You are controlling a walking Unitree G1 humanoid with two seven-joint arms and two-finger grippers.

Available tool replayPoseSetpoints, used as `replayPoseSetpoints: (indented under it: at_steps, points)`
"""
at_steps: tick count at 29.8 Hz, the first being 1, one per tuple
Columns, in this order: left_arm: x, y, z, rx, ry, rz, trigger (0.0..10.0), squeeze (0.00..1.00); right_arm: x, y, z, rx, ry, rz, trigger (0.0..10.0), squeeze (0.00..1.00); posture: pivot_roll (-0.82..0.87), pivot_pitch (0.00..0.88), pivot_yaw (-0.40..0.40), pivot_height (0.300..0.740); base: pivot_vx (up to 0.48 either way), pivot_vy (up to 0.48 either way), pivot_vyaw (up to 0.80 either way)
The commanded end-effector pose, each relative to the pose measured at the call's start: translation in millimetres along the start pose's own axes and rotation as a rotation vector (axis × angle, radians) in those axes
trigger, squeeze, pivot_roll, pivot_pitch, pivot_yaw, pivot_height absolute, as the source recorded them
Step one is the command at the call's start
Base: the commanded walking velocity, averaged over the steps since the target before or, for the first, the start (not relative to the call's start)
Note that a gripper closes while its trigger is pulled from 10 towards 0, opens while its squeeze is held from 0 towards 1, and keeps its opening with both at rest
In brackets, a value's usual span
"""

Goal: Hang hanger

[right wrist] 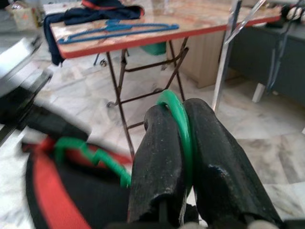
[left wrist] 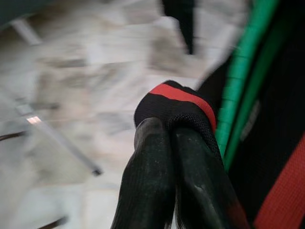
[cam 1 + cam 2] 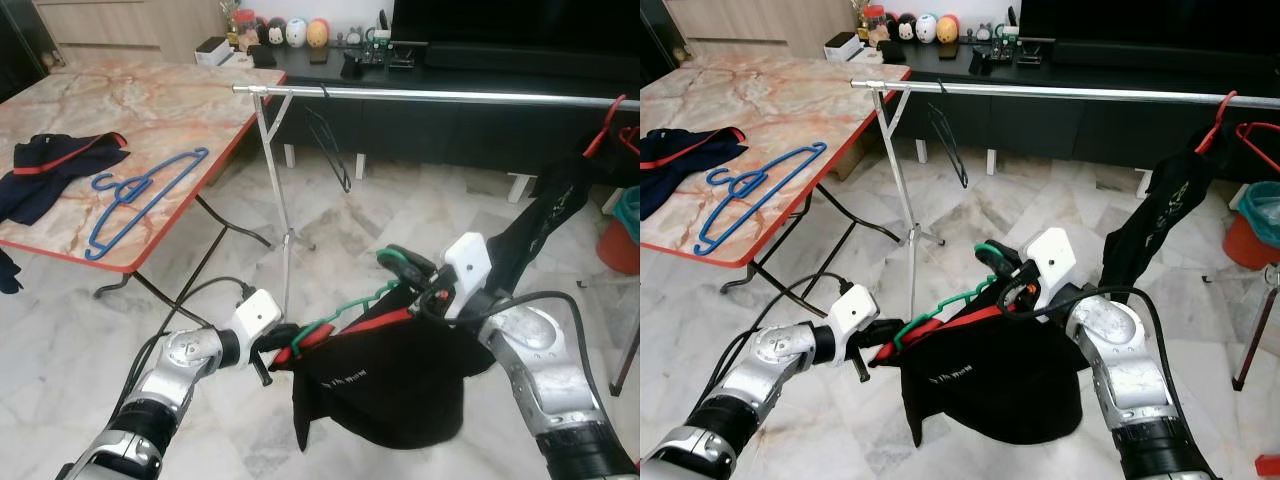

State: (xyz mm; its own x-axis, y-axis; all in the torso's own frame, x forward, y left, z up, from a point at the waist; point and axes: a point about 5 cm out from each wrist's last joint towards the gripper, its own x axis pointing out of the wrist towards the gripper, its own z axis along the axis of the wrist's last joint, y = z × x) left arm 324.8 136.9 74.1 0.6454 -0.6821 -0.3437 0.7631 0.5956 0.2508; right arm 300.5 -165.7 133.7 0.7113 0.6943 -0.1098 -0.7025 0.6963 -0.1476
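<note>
Both grippers were clamped on the same load, held low in front of the robot above the marble floor. Its right gripper had its two black fingers pressed together around the hook of a green hanger, the green wire running up between the pads. Its left gripper pinched the edge of a black garment with red trim at the hanger's other end, fingers closed on the cloth. That garment was draped over the green hanger and sagged between the two arms.

Ahead and above stood a silver clothes rail, well apart from the held hanger. On the rail hung one thin dark wire hanger, bare, near its left end, and one red hanger at the right end carrying a dark garment.

To the left stood a folding table with a marble-pattern top and red edge. One blue hanger lay on it, and just beside it one dark garment with a red stripe in a heap.

An orange bucket sat on the floor at far right.
</note>
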Motion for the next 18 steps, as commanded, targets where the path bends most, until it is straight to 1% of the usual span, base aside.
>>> replayPoseSetpoints:
  at_steps: [1,2,3,4,5,6,7,8,9,10,12,16,18]
  points:
    - [7.8,4.9,20.0,0.039,-0.073,0.031,0.0,0.0,7.0,7.8,3.3,-0.016,-0.016,0.038,0.0,0.0,0.03,0.054,0.07,0.74,0.0,0.0,0.0]
    - [6.4,14.5,16.7,0.024,-0.028,0.13,0.0,0.0,2.8,0.2,6.2,-0.003,-0.03,0.014,0.0,0.0,0.03,0.054,0.072,0.74,0.0,0.0,0.0]
    - [5.9,17.2,15.7,0.015,-0.014,0.16,0.0,0.0,1.5,-1.0,7.1,0.004,-0.035,0.017,0.0,0.0,0.03,0.054,0.072,0.74,0.0,0.0,0.0]
    - [4.3,24.4,13.0,0.014,0.024,0.236,0.0,0.0,-1.9,1.3,8.4,0.035,-0.045,0.064,0.0,0.0,0.03,0.054,0.074,0.74,0.0,0.0,0.0]
    - [3.7,27.6,11.9,0.023,0.04,0.274,0.0,0.0,-3.4,3.5,8.4,0.049,-0.046,0.095,0.0,0.0,0.03,0.054,0.074,0.74,0.0,0.0,0.0]
    - [0.5,37.9,9.9,0.006,0.068,0.384,0.0,0.0,-6.5,8.3,7.2,0.016,-0.022,0.142,0.0,0.0,0.03,0.054,0.074,0.74,0.0,0.0,0.0]
    - [0.5,37.9,9.9,0.006,0.068,0.384,0.0,0.0,-6.5,8.3,7.2,0.016,-0.022,0.142,0.0,0.0,0.03,0.054,0.074,0.74,0.0,0.0,0.0]
    - [-2.1,44.4,13.1,0.03,0.051,0.441,0.0,0.0,-7.5,9.2,2.3,0.001,0.013,0.146,0.0,0.0,0.03,0.054,0.074,0.74,0.0,0.0,0.0]
    - [-3.2,47.6,20.0,0.044,0.003,0.465,0.0,0.0,-9.7,13.7,-6.1,-0.014,0.071,0.189,0.0,0.0,0.03,0.054,0.074,0.74,0.0,0.0,0.0]
    - [-3.2,47.6,20.0,0.044,0.003,0.465,0.0,0.0,-9.7,13.7,-6.1,-0.014,0.071,0.189,0.0,0.0,0.03,0.054,0.074,0.74,0.0,0.0,0.0]
    - [-4.0,51.4,29.1,0.057,-0.057,0.506,0.0,0.0,-13.1,23.7,-18.5,-0.061,0.153,0.27,0.0,0.0,0.03,0.054,0.075,0.74,0.0,0.0,0.0]
    - [-4.6,53.9,35.4,0.055,-0.1,0.533,0.0,0.0,-11.2,27.2,-23.7,-0.081,0.175,0.271,0.0,0.0,0.03,0.054,0.075,0.74,0.0,0.0,0.0]
    - [-1.9,51.7,31.6,0.062,-0.07,0.522,0.0,0.0,-9.5,25.7,-19.0,-0.045,0.135,0.25,0.0,0.0,0.04,0.055,0.076,0.74,0.0,0.0,0.0]
